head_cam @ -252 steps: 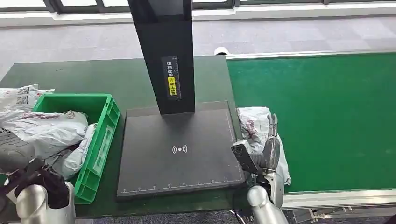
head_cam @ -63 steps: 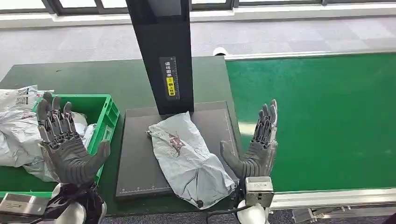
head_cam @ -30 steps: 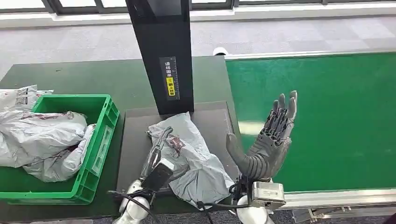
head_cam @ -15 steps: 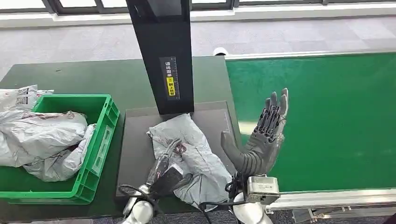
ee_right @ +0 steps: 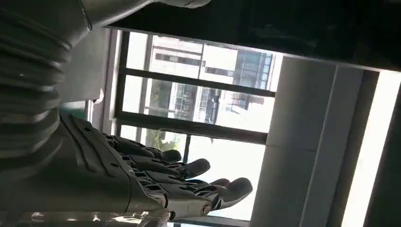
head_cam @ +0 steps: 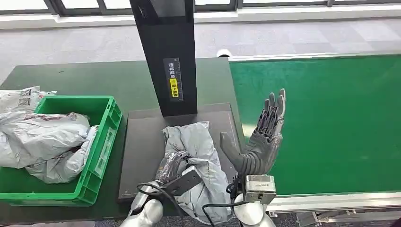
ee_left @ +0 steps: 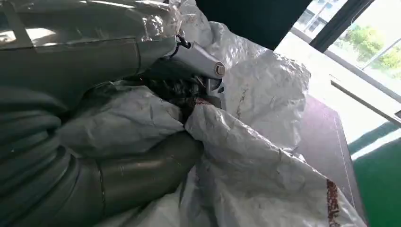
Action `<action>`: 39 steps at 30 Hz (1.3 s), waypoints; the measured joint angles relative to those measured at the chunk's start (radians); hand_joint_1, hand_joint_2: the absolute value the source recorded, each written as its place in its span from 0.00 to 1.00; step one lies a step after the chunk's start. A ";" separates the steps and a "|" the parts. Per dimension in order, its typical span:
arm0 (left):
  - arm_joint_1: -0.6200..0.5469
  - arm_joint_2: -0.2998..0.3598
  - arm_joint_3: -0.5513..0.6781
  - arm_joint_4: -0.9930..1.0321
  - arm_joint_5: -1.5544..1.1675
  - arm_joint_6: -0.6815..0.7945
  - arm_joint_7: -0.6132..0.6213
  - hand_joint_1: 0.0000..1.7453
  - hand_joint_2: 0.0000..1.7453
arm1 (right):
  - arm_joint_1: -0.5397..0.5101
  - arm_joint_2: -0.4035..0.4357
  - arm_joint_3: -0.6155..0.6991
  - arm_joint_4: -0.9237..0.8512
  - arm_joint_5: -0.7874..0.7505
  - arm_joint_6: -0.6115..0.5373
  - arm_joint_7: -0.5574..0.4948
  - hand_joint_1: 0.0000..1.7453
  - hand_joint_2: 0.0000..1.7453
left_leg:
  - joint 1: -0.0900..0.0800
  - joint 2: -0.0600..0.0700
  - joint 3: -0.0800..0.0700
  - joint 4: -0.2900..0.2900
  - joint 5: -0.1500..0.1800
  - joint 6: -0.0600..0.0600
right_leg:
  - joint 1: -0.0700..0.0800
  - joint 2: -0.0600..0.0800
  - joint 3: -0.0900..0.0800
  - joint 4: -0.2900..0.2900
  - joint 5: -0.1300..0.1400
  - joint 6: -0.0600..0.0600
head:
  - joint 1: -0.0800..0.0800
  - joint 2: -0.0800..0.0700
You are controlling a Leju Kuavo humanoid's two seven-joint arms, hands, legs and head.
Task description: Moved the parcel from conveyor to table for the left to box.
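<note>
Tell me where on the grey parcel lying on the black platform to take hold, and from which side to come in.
Grip the grey parcel at its bunched middle, coming in from the robot's near left. It is a soft, crumpled bag lying lengthwise on the black platform, so loose folds there gather easily. The left hand already grips such a fold; the right hand is raised, holding nothing.

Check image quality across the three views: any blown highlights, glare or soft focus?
Head view: even daylight, sharp; a pale bright patch on the conveyor beside the right hand. Left wrist view: window corner blown out, the left hand close and slightly soft against the parcel. Right wrist view: strongly backlit by bright windows, so the hand reads dark.
</note>
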 measured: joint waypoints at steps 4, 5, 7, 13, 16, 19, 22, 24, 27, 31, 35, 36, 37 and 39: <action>-0.013 -0.001 -0.012 0.025 -0.054 0.032 0.035 1.00 1.00 | -0.001 0.000 0.000 0.004 0.008 0.000 0.000 0.00 1.00 | 0.000 0.000 0.000 0.000 -0.001 0.000 | 0.000 0.000 0.003 0.000 -0.002 0.000 | 0.000 0.000; -0.014 -0.001 -0.015 0.028 -0.067 0.045 0.044 1.00 1.00 | 0.000 0.000 0.000 0.004 0.010 0.000 0.000 0.00 1.00 | 0.000 0.001 -0.001 0.000 -0.002 0.000 | 0.000 0.000 0.005 0.000 -0.003 0.000 | 0.000 0.000; -0.016 -0.001 -0.019 0.031 -0.086 0.080 0.060 1.00 1.00 | 0.005 0.000 0.000 0.004 0.013 0.000 0.000 0.00 1.00 | 0.000 0.001 0.000 0.000 -0.004 0.001 | 0.000 0.000 0.008 0.000 -0.004 0.000 | 0.000 0.000; -0.016 0.000 -0.018 0.031 -0.093 0.111 0.065 1.00 1.00 | 0.013 0.000 0.000 0.004 0.020 0.000 0.000 0.00 1.00 | 0.000 0.001 0.000 0.000 -0.004 0.001 | 0.001 0.000 0.008 0.000 -0.004 0.000 | 0.000 0.000; -0.015 0.000 -0.018 0.030 -0.094 0.120 0.065 1.00 1.00 | 0.016 0.000 0.000 0.004 0.020 0.000 0.000 0.00 1.00 | 0.000 0.001 0.000 0.000 -0.004 0.001 | 0.001 0.000 0.008 0.000 -0.004 0.000 | 0.000 0.000; -0.001 0.008 -0.014 0.001 -0.075 0.168 0.062 1.00 1.00 | 0.023 0.000 0.000 0.003 0.019 0.000 0.000 0.00 1.00 | 0.000 0.001 0.000 0.000 -0.004 0.001 | 0.001 0.001 0.007 0.000 -0.004 0.000 | 0.000 0.000; 0.029 0.018 0.011 -0.049 -0.034 0.239 0.019 1.00 1.00 | 0.030 0.000 0.000 0.002 0.020 0.000 0.000 0.00 1.00 | 0.001 0.003 0.000 0.000 -0.004 0.000 | 0.001 0.003 0.006 0.000 -0.004 0.000 | 0.000 0.000; 0.097 0.027 0.086 -0.196 0.024 0.322 -0.085 1.00 1.00 | 0.041 -0.001 0.000 -0.005 0.020 0.000 -0.001 0.00 1.00 | 0.001 0.006 0.005 0.000 -0.003 -0.001 | 0.002 0.005 0.001 0.000 -0.003 -0.001 | 0.000 0.000; 0.147 0.026 0.227 -0.403 0.048 0.353 -0.217 1.00 1.00 | 0.048 -0.003 0.000 -0.010 0.014 -0.002 0.000 0.00 1.00 | 0.002 0.004 0.004 0.000 -0.002 -0.001 | 0.002 0.005 0.000 0.001 -0.003 -0.002 | 0.000 0.000; 0.210 0.014 0.348 -0.625 0.059 0.354 -0.263 1.00 1.00 | 0.048 -0.006 0.000 -0.011 0.004 -0.001 -0.001 0.00 1.00 | 0.002 0.004 0.003 -0.001 -0.003 -0.001 | 0.002 0.005 0.000 0.001 -0.003 -0.001 | 0.000 0.000; 0.249 0.010 0.428 -0.784 0.067 0.354 -0.269 1.00 1.00 | 0.048 -0.008 0.000 -0.011 0.005 -0.001 -0.001 0.00 1.00 | 0.002 0.004 0.002 -0.001 -0.003 -0.001 | 0.002 0.005 0.000 0.001 -0.004 -0.001 | 0.000 0.000; 0.255 0.010 0.442 -0.808 0.067 0.354 -0.269 1.00 1.00 | 0.049 -0.008 0.000 -0.011 0.005 -0.001 -0.001 0.00 1.00 | 0.002 0.004 0.002 -0.001 -0.003 -0.001 | 0.002 0.004 0.000 0.001 -0.004 -0.001 | 0.000 0.000; 0.261 0.010 0.451 -0.829 0.068 0.354 -0.269 1.00 1.00 | 0.048 -0.008 0.000 -0.011 0.005 -0.001 -0.001 0.00 1.00 | 0.002 0.004 0.002 -0.001 -0.003 -0.001 | 0.002 0.004 0.000 0.001 -0.004 -0.001 | 0.000 0.000; 0.268 0.009 0.465 -0.863 0.067 0.354 -0.275 1.00 1.00 | 0.048 -0.008 0.000 -0.011 0.006 -0.001 -0.001 0.00 1.00 | 0.002 0.004 0.002 -0.001 -0.003 -0.001 | 0.002 0.004 0.000 0.001 -0.003 -0.001 | 0.000 0.000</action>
